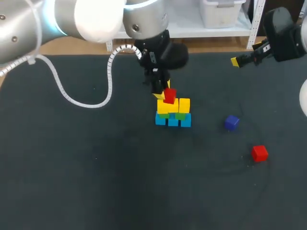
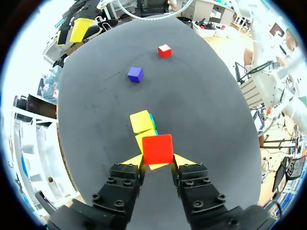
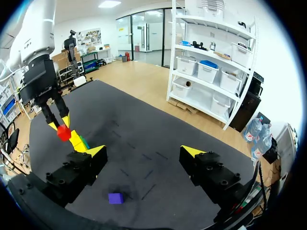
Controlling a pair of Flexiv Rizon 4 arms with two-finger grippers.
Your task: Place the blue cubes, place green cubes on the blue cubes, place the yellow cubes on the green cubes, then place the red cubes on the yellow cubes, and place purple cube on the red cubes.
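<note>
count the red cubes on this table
2. One small red cube is gripped by the left gripper above the stacked yellow cubes; the other lies alone on the dark table, near the purple cube. None seems hidden.

Your silver left arm (image 1: 72,19) carries a white coiled cable (image 1: 88,104); its black, screw-studded fingers (image 2: 120,184) end in bright yellow wedge tips.

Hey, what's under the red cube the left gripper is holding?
Two yellow cubes sit under the red cube in the left gripper, on green cubes over blue cubes. Most of the green is covered, and whether red touches yellow cannot be seen.
</note>
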